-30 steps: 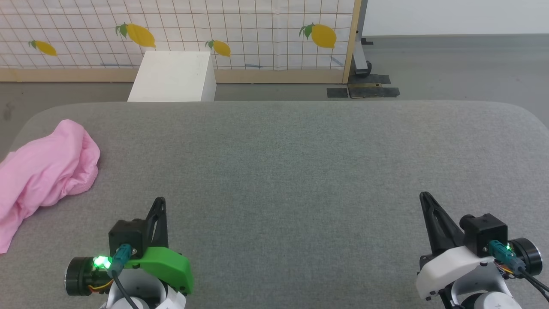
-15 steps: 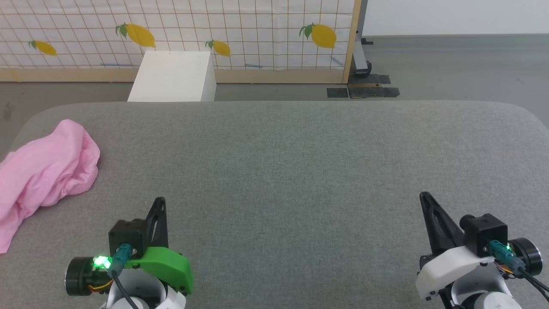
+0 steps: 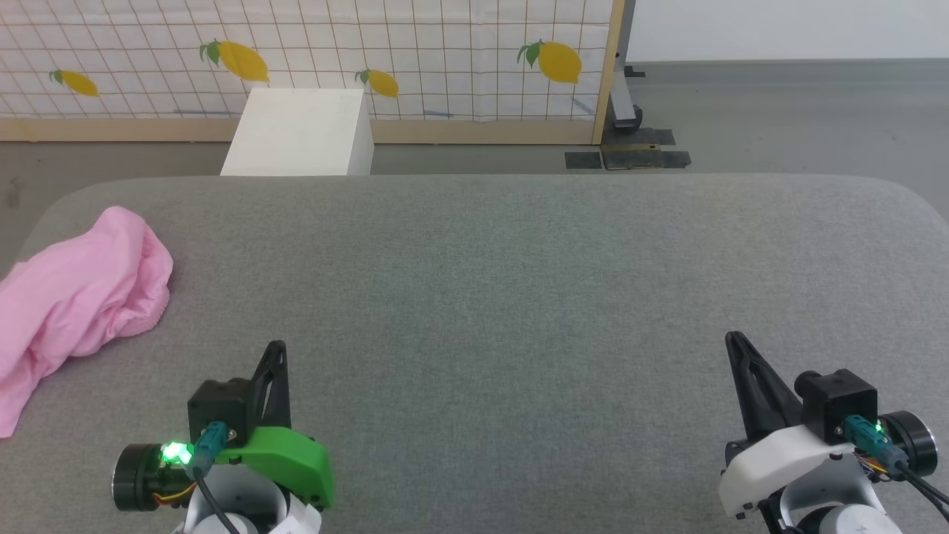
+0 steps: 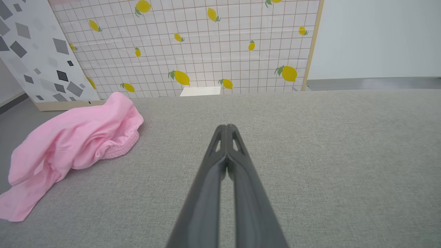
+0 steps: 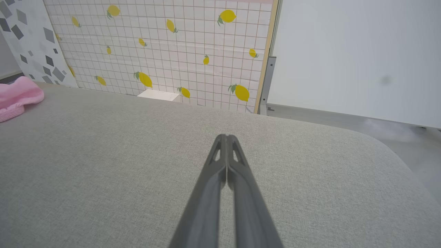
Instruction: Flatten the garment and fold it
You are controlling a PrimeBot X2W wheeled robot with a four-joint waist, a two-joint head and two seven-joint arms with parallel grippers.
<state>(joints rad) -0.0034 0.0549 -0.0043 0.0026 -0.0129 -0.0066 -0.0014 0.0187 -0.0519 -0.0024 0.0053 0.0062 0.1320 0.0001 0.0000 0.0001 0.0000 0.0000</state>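
At the far left of the grey padded table point(image 3: 489, 282), the garment point(image 3: 78, 289) lies in a crumpled pink heap, its gathered waistband turned toward the middle of the table and one loose end trailing toward the near left edge. Near the front edge the left gripper point(image 3: 276, 352) points away from the robot, its two dark fingers pressed together at the tips and holding nothing; the garment sits off to its left, well apart from it. Over at the right, the right gripper point(image 3: 734, 341) stands the same way, fingers closed tip to tip and empty, with bare grey fabric ahead of it. Beyond the table a white box point(image 3: 300, 133) stands on the floor before a pale gridded screen point(image 3: 445, 44) printed with lemons
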